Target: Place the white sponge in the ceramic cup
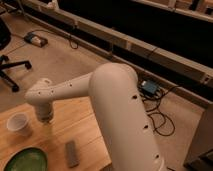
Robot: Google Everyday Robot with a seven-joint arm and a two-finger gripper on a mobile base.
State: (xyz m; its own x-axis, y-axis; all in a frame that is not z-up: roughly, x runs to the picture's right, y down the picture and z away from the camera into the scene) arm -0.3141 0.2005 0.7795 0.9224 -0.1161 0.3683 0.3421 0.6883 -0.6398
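The ceramic cup point(18, 123) is a small round white cup standing on the wooden table point(75, 120) at the left. My gripper point(46, 119) hangs at the end of the white arm point(100, 100), just right of the cup and above the table. The wrist hides its fingers. The white sponge does not show; it is hidden or out of view.
A green bowl point(26, 161) sits at the table's front left. A flat grey slab point(72, 153) lies right of it. Beyond the table are an office chair base point(12, 67), cables and a box point(149, 88) on the floor, and a long rail along the wall.
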